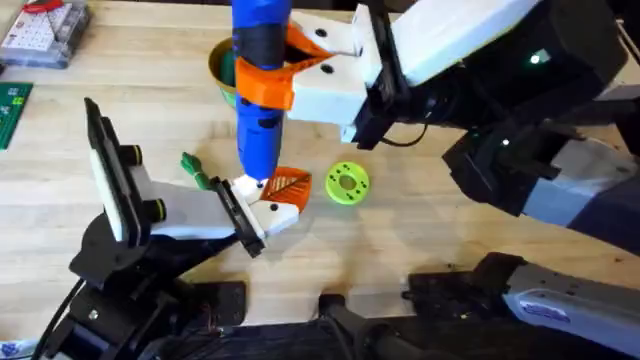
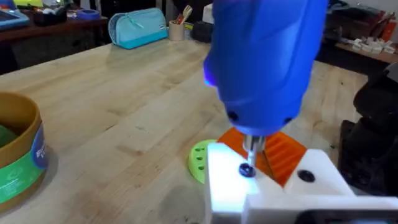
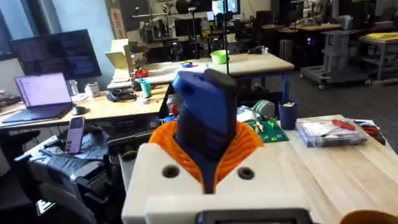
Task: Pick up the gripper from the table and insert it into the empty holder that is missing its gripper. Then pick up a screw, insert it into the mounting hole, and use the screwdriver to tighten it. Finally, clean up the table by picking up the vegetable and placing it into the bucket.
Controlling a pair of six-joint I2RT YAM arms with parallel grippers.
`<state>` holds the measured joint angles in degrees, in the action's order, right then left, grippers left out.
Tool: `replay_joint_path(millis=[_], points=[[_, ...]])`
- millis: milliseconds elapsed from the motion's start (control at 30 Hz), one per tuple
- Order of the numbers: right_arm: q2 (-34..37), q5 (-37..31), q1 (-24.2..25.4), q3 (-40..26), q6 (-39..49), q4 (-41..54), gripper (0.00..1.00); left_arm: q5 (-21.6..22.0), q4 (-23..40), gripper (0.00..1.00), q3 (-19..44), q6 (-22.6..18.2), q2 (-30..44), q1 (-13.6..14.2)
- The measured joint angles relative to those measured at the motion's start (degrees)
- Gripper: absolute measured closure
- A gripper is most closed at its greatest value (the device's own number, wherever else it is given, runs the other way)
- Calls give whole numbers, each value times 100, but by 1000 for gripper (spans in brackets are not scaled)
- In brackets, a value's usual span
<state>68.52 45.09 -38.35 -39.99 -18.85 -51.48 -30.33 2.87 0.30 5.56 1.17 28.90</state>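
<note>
clamped around the screwdriver [image 1: 262, 90], the right gripper [image 1: 300, 62] has its orange ribbed pads pressed on either side of the blue barrel at the black band (the right wrist view shows the blue handle rising between the two orange pads [image 3: 249, 144]). whether the left gripper's own jaws are open or closed i cannot tell. in the overhead view the screwdriver stands upright, its narrow tip down on the white base of the gripper [image 1: 275, 198], the small finger piece with the orange ribbed tip, which sits at the end of the holder [image 1: 185, 212]. the holder is the white boxy arm end on the left side of the table [image 1: 420, 240], with a flat black plate and green-ringed knobs. in the left wrist view the metal bit of the screwdriver [image 2: 264, 62] meets a screw [image 2: 247, 170] in the white base, with a second dark hole just beside it. a lime-green disc [image 1: 347, 184] lies on the table just right of the finger piece. the vegetable [image 1: 196, 170], thin and dark green, lies on the wood just left of the screwdriver's tip, near the holder. the bucket [image 1: 222, 66] sits behind the screwdriver, partly hidden by it
</note>
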Motion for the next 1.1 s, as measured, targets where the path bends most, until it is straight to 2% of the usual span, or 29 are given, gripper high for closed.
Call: replay_joint_path(millis=[1100], points=[[123,91,-11,0,-2,-150,961,-2,0,991,0,2,0,0]])
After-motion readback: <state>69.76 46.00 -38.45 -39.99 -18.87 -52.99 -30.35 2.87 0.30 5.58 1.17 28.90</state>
